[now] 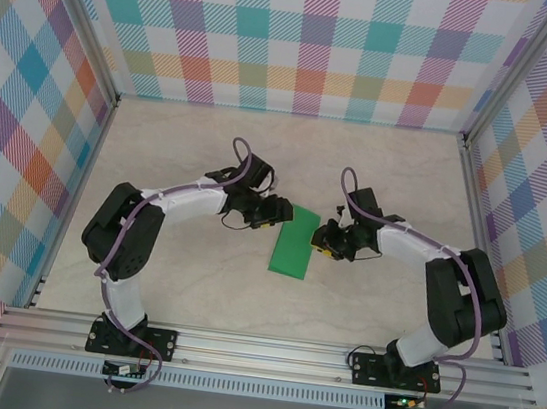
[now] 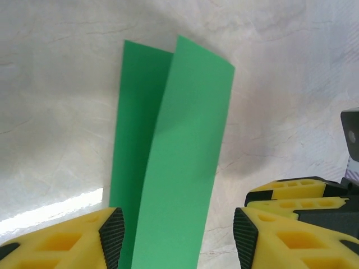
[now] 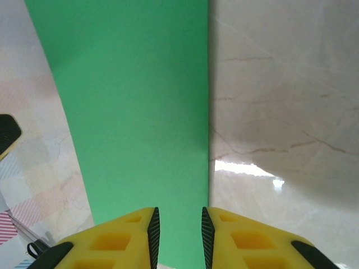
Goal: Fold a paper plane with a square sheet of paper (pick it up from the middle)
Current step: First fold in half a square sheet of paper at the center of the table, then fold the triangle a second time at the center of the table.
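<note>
Loosely folded sheet (image 2: 168, 157), edges offset.

The sheet of paper (image 1: 295, 243) is bright green, plain, and folded over on itself into a narrow double-layered strip. From above it lies flat on the pale marbled tabletop near the middle of the frame, its long side leaning slightly, top end to the right. In the left wrist view the layers (image 2: 185, 157) do not line up: the top one sits askew, leaving a sliver of the lower layer showing along the left and at the far corner. In the right wrist view the strip (image 3: 134, 112) runs from the bottom centre to the upper left.
</note>
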Robot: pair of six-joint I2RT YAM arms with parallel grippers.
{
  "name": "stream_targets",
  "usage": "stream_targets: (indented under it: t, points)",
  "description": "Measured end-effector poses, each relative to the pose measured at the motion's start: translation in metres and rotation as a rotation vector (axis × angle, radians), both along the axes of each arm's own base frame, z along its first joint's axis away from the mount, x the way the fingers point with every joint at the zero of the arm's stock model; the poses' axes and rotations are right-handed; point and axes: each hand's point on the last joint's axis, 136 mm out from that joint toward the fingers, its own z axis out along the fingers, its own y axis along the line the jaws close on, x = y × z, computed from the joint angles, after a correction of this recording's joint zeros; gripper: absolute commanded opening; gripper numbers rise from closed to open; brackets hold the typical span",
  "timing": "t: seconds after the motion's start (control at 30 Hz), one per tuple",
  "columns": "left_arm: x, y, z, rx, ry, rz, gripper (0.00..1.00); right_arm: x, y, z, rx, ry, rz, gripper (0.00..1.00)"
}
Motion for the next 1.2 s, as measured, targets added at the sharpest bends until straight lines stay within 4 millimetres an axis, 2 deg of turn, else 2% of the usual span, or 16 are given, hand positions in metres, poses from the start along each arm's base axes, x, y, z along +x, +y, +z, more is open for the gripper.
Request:
stream_targets:
  t: [0.33,0.53,0.6,0.77,0.93,1.0,1.07,1.2]
  points:
    - [-0.006,-0.017,-0.028,-0.088,0.103,-0.03,0.6,0.001,-0.003,-0.003,-0.023,0.011,-0.008,0.3]
    - [-0.006,-0.021,-0.041,-0.092,0.145,-0.033,0.6,-0.002,-0.005,0.01,-0.015,-0.023,-0.011,0.3]
    - [-0.005,-0.023,-0.041,-0.098,0.15,-0.036,0.56,-0.002,-0.005,0.015,-0.009,-0.036,-0.012,0.3]
    - [0.002,-0.034,-0.034,-0.145,0.145,-0.056,0.35,-0.007,-0.007,0.021,-0.005,-0.048,-0.012,0.3]
    - [0.005,-0.04,-0.027,-0.173,0.134,-0.072,0.22,-0.016,-0.012,0.021,-0.008,-0.043,-0.013,0.3]
    - [0.005,-0.041,-0.027,-0.176,0.132,-0.075,0.19,-0.021,-0.014,0.02,-0.009,-0.041,-0.013,0.31]
    - [0.005,-0.041,-0.026,-0.176,0.129,-0.076,0.17,-0.027,-0.016,0.021,-0.005,-0.037,-0.015,0.41]
    - [0.004,-0.039,-0.024,-0.179,0.124,-0.077,0.18,-0.036,-0.016,0.031,0.009,-0.06,0.008,0.5]
